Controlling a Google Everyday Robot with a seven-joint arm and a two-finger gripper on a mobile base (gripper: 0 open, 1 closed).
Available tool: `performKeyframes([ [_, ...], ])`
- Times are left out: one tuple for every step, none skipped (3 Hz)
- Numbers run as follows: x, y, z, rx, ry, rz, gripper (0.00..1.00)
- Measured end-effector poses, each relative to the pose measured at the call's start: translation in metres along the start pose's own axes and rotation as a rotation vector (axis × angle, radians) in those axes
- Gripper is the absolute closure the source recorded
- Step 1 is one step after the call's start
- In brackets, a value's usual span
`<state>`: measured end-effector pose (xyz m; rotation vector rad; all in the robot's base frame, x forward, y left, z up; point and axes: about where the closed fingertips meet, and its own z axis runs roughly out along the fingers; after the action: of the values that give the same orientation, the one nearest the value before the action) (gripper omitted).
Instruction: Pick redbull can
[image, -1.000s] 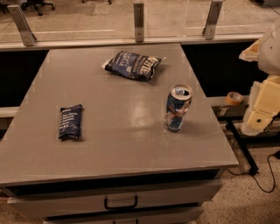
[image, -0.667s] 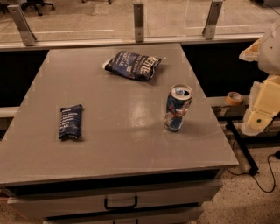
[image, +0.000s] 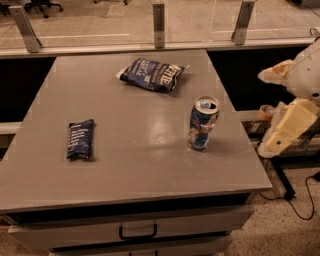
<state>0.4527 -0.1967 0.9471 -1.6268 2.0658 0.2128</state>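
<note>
The redbull can (image: 203, 123) stands upright on the right part of the grey table (image: 140, 150), a slim blue-and-silver can with a red marking, a silver top and a dented middle. My gripper (image: 287, 126), cream-coloured, hangs off the table's right edge, well to the right of the can and about level with it. It touches nothing.
A large dark blue snack bag (image: 152, 74) lies at the back middle of the table. A small dark blue snack bag (image: 80, 139) lies at the left. A railing with posts (image: 159, 22) runs behind the table. A drawer handle (image: 138, 232) is below the front edge.
</note>
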Motion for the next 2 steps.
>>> performKeyframes([
  [-0.008,-0.001,0.025,-0.007,-0.21,-0.005,0.0],
  [-0.022,-0.003,0.048,-0.037,-0.436,0.018,0.0],
])
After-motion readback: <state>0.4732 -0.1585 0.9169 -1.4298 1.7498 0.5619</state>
